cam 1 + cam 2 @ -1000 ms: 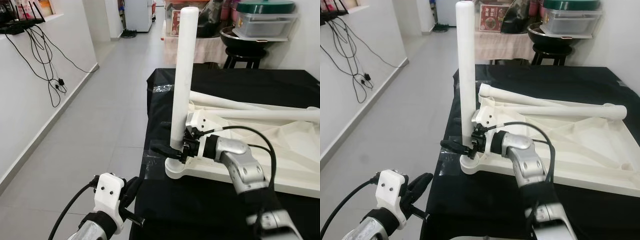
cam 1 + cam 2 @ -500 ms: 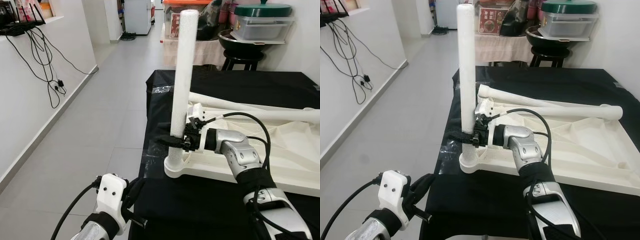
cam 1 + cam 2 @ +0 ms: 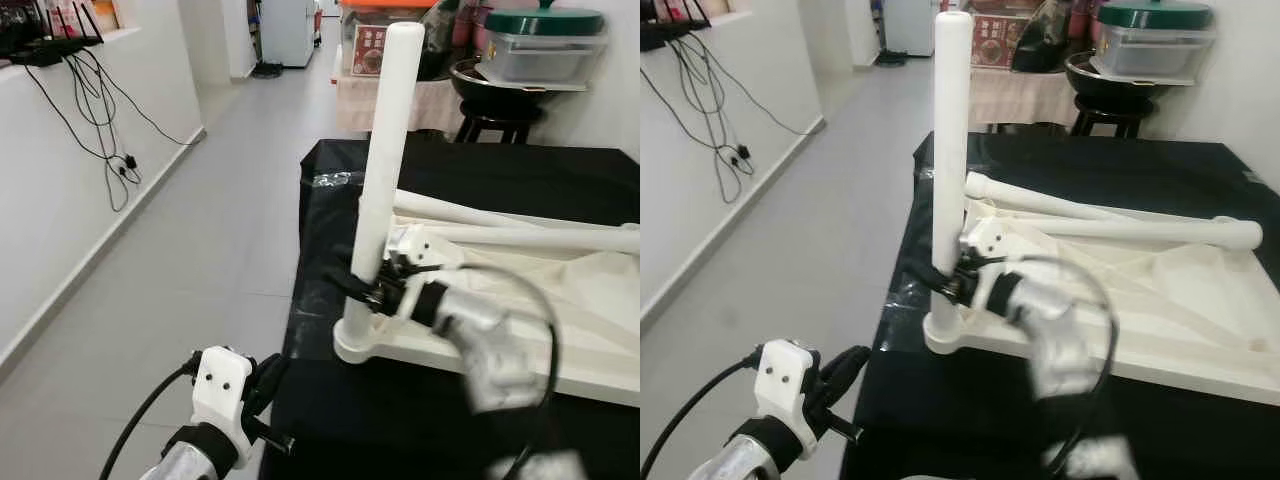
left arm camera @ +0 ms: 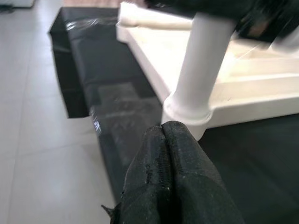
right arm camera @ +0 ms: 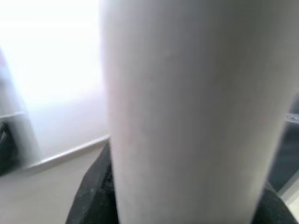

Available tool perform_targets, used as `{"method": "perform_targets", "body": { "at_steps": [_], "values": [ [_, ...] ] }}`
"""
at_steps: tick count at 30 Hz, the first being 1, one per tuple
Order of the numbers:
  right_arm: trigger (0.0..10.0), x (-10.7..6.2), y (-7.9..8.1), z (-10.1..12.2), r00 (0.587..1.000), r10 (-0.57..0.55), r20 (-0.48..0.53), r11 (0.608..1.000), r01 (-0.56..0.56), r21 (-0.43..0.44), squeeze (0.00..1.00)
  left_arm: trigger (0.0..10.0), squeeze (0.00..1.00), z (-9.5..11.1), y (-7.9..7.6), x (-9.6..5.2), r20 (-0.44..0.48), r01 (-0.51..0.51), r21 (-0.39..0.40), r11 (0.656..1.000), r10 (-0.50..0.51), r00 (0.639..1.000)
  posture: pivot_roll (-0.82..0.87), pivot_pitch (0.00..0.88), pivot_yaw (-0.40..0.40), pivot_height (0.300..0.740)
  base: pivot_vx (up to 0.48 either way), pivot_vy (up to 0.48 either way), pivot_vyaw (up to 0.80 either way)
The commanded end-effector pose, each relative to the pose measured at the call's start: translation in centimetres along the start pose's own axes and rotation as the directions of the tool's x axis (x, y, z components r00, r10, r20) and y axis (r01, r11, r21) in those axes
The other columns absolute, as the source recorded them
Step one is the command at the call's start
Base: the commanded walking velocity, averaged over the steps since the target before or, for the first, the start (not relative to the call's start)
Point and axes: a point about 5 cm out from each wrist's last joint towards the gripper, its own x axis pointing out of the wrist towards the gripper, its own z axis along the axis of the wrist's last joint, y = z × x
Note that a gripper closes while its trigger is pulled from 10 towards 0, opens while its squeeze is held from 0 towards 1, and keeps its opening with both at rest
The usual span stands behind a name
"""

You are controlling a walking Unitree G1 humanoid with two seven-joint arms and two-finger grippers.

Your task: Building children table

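**Right gripper clamped on the upright table leg**

The right gripper [image 3: 362, 287] has its two black fingers closed around the white leg [image 3: 384, 150], low down on the leg, a little above where it meets the corner socket of the upturned white tabletop [image 3: 590, 300]. In the right wrist view the leg [image 5: 187, 112] sits right between the dark fingers, pressed close to the camera. The leg stands nearly upright, leaning slightly, at the tabletop's near left corner. The right arm behind the gripper is blurred.

The tabletop lies upside down on a black cloth [image 3: 400, 420] covering a table. Two more loose legs [image 3: 1160, 230] lie across its far side.

The left gripper [image 4: 168, 177] hangs low, off the cloth's left edge, fingers pressed together and holding nothing; from its wrist view the leg's socket is just ahead of its tips.

Grey floor tiles [image 3: 200, 250] run past on the left.
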Motion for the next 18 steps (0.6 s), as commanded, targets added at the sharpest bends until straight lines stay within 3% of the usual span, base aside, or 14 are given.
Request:
{"method": "perform_targets", "body": {
  "at_steps": [1,3,9,10,11,13,14,15,18],
  "values": [
    [0.0,-1.0,0.1,-3.5,0.979,-0.061,-0.194,0.998,0.054,-0.041,0.00,10.0,0.00,-0.2,0.2,-0.2,-0.018,-0.001,-0.009,1.000,0.001,1.000,0.01,0.066,-0.003,0.740,0.000,0.000,0.00],
    [0.0,-0.7,-0.2,-4.1,0.969,-0.070,-0.237,0.997,0.074,0.007,0.00,10.0,0.00,-0.3,0.3,0.1,-0.019,0.006,-0.014,1.000,-0.006,1.000,0.00,0.050,0.004,0.740,0.000,0.000,0.00],
    [0.0,0.1,-0.7,-3.6,0.974,-0.044,-0.220,0.999,0.045,-0.001,0.00,10.0,0.00,-0.3,0.5,0.4,-0.017,0.012,-0.006,1.000,-0.012,1.000,0.01,0.042,-0.001,0.740,0.000,0.000,0.00],
    [3.3,0.1,-0.6,-3.5,0.976,-0.038,-0.215,0.999,0.039,-0.001,0.00,10.0,0.00,-0.3,0.5,0.5,-0.015,0.007,-0.006,1.000,-0.007,1.000,0.01,0.042,-0.001,0.740,0.000,0.000,0.00],
    [10.0,0.2,-1.1,-3.1,0.976,-0.065,-0.208,0.997,0.073,0.029,0.00,10.0,0.00,-0.3,0.5,0.5,-0.013,0.003,-0.006,1.000,-0.004,1.000,0.01,0.037,0.006,0.740,0.000,0.000,0.00],
    [10.0,0.3,-1.4,-2.7,0.978,-0.074,-0.195,0.994,0.087,0.060,0.00,10.0,0.00,-0.2,0.5,0.5,-0.013,0.002,-0.006,1.000,-0.002,1.000,0.01,0.037,0.006,0.740,0.000,0.000,0.00],
    [10.0,0.7,-1.5,-1.9,0.988,-0.004,-0.152,0.996,0.017,0.086,0.93,10.0,0.00,-0.2,0.5,0.6,-0.013,0.004,-0.005,1.000,-0.004,1.000,0.02,0.032,0.009,0.740,0.000,0.000,0.00],
    [10.0,1.0,-1.4,-1.1,0.989,0.099,-0.110,0.992,-0.089,0.094,1.00,10.0,0.00,-0.3,0.5,0.6,-0.015,0.008,-0.004,1.000,-0.008,1.000,0.03,0.030,0.011,0.740,0.000,0.000,0.00],
    [10.0,1.2,-1.3,-0.1,0.980,0.184,-0.069,0.981,-0.180,0.069,1.00,10.0,0.00,-0.3,0.4,0.6,-0.017,0.012,-0.003,1.000,-0.012,1.000,0.04,0.027,0.009,0.740,0.000,0.000,0.00]
  ]
}}
